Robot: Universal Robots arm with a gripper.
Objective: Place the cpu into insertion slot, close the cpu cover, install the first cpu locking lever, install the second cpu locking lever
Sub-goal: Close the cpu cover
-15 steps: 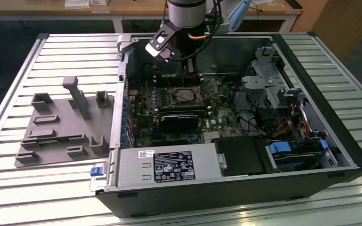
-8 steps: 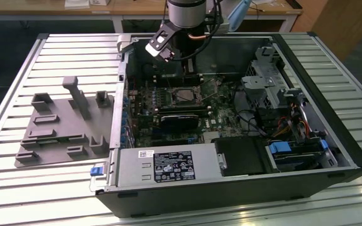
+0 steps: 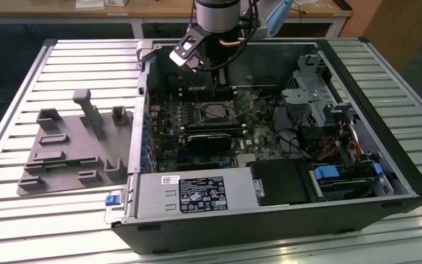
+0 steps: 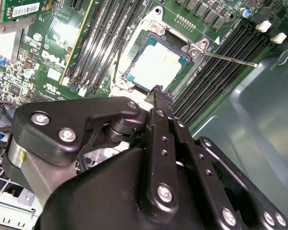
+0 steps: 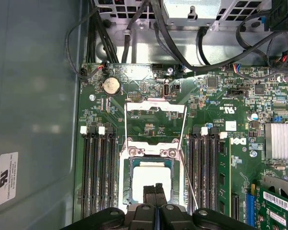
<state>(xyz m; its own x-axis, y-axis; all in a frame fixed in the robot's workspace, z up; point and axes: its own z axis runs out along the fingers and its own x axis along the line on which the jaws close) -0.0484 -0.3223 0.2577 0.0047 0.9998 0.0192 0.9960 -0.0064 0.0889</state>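
The cpu [image 5: 150, 176] lies flat in the insertion slot [image 5: 126, 184], its silvery top [image 4: 158, 67] facing up, with green board around it. The cpu cover [image 5: 156, 106] is swung open away from the slot, a thin silver frame with a cut-out middle. One locking lever [image 4: 230, 58] sticks out as a thin rod beside the slot, raised. My gripper [image 5: 155, 190] is shut with nothing between its fingers, and its tip [image 4: 158, 93] hovers over one edge of the cpu. Whether it touches the cpu I cannot tell. In the exterior view the slot [image 3: 215, 111] sits mid-board below my arm [image 3: 215, 19].
Memory slots [image 5: 98, 177] flank the socket on both sides. A thin upright card stands in front of it, beyond the memory slots. Cables [image 5: 134, 28] and drive cages [image 3: 310, 93] crowd the exterior view's right. A grey fixture [image 3: 75, 148] lies outside the case.
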